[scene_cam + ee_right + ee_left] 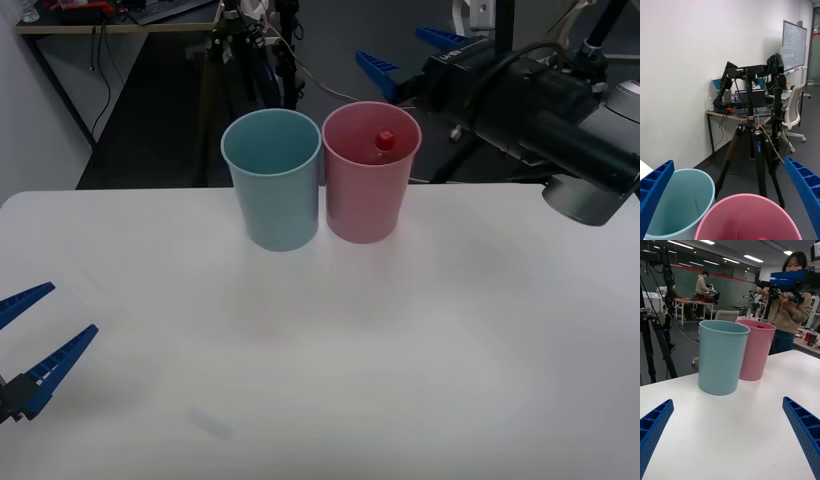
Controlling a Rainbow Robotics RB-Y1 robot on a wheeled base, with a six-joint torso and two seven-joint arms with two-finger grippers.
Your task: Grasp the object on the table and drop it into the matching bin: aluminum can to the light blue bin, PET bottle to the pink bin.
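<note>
Inside the pink bin [366,170], just right of centre, only the PET bottle [384,140]'s red cap shows; its body and label are hidden, probably by the wall. The left tool [30,335]'s base is cut off at 8 o'clock on the desk [400,350].

Front cam sits high, looks forward and down on the tabletop [420,350], both bins mid-frame. Right wrist cam is raised just to the right of the pink bin [748,217] and light blue bin [681,202], facing outward into the room. Left wrist cam is low over the tabletop, facing both bins side-on. All three views share the bins.
</note>
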